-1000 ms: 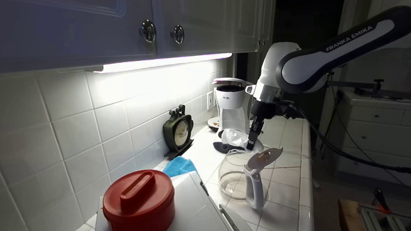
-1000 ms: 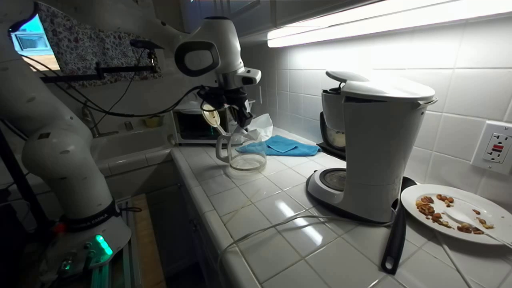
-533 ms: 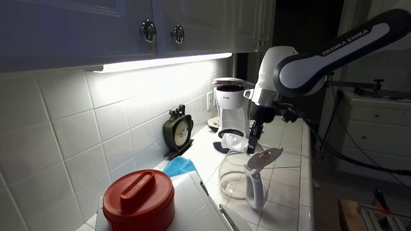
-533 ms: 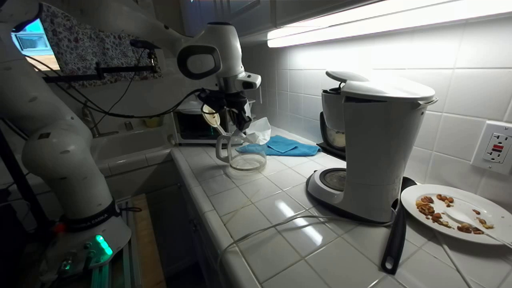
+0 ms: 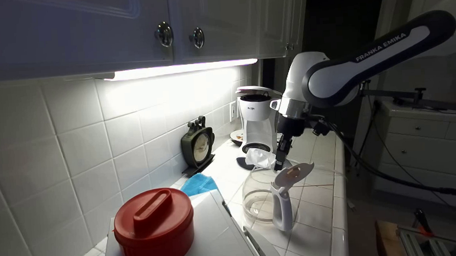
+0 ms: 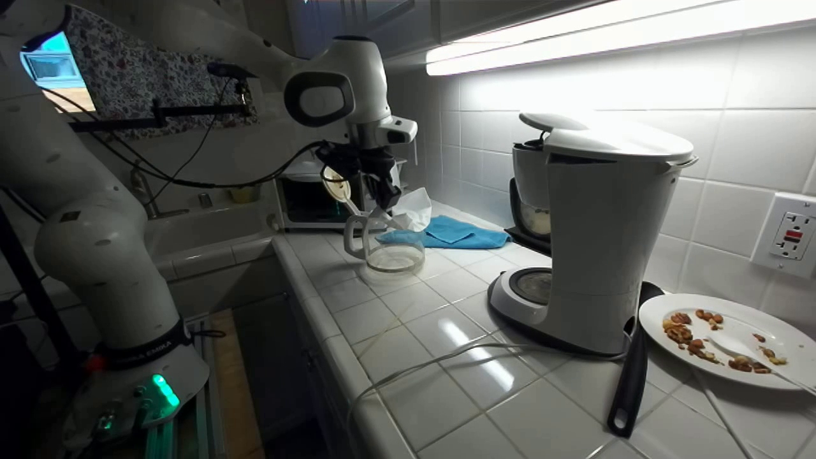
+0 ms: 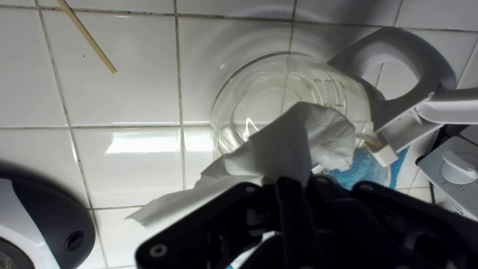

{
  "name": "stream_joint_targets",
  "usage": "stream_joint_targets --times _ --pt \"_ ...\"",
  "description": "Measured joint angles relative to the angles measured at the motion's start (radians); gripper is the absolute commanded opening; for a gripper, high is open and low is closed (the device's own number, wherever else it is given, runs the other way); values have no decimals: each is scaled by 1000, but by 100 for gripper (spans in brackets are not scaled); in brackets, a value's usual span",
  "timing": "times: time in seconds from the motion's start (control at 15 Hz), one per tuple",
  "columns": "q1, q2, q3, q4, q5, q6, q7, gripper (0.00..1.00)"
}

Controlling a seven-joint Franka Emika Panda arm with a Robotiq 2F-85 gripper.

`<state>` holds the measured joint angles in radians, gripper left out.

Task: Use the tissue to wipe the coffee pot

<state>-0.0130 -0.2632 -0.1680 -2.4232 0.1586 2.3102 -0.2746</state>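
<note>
now, lower centre of the wrist view: fingers (image 7: 293, 220) pinch the tissue (image 7: 282, 149) over the pot (image 7: 272, 84), folds loose, likely for wiping.

Coffee pot (image 6: 395, 255): set on the tabletop (image 6: 440, 398), between the coffee machine (image 6: 596, 255) and the oven (image 5: 219, 241).
Tissue (image 7: 278, 149): held in the claw (image 5: 279, 164), partly over the coffee pot's mouth.
Cloth (image 6: 470, 237): laid on the tabletop, behind and to the right of the coffee pot in an exterior view.
Container (image 5: 156, 243): placed on the oven.
Plate (image 6: 755, 312): set right of the coffee machine in an exterior view, with food (image 6: 679, 333) and a spoon (image 6: 733, 347) on it.
</note>
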Motion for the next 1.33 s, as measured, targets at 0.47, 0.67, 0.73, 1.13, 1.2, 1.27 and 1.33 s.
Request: stream_joint_targets --times 0.47,0.67,0.73,1.13,1.2,1.27,1.33 --pt "-12 23 -1 24 0 -1 18 0" --pt "-15 39 -1 40 0 -2 20 0" --pt "-14 46 0 47 0 -3 20 0" --pt "-14 92 7 99 0 -21 20 0" --pt "-14 99 8 108 0 -28 20 0" --pt "-14 105 9 116 0 -36 20 0" --pt "-14 110 11 123 0 -43 19 0"
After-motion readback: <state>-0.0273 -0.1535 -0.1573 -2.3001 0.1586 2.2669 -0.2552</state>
